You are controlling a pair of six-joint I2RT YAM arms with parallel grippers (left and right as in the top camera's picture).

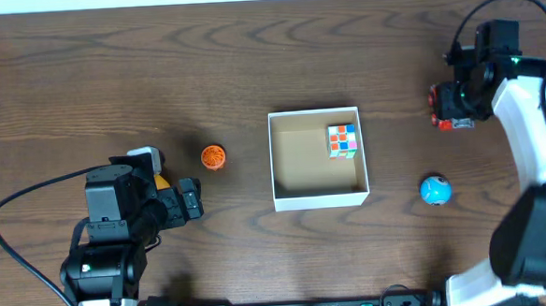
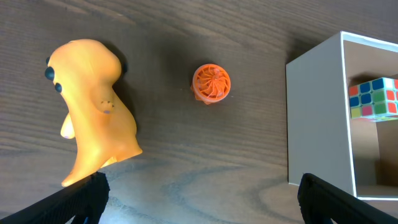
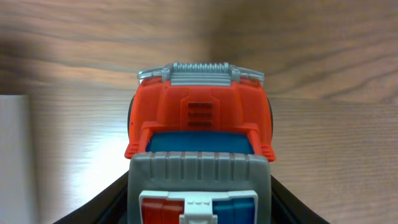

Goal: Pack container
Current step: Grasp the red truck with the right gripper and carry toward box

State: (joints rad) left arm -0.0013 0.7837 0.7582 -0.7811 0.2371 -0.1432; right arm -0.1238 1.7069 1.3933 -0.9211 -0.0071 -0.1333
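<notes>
One square, shallow white cardboard container [image 1: 320, 203], tan inside, sits mid-surface holding one multicoloured puzzle cube [image 1: 343, 140]. From it: one orange ribbed ball [image 1: 213, 156] at 9 o'clock, one yellow rubber figure [image 2: 93, 118] at 8, one blue ball [image 1: 434, 190] at 4, one red toy truck [image 3: 199, 118] at 2, grasped by the right gripper [image 3: 199, 202]. Left gripper [image 2: 199, 205] spread open. Dark wood-grain surface [image 1: 249, 60]

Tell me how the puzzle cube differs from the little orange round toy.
The puzzle cube is boxy with many-coloured squares; the orange toy is round, one colour, with swirled ridges. The puzzle cube lies inside the container; the orange toy sits on the table outside it, on the left arm's side. The puzzle cube looks somewhat bigger than the orange toy. Both are much smaller than the container.
</notes>
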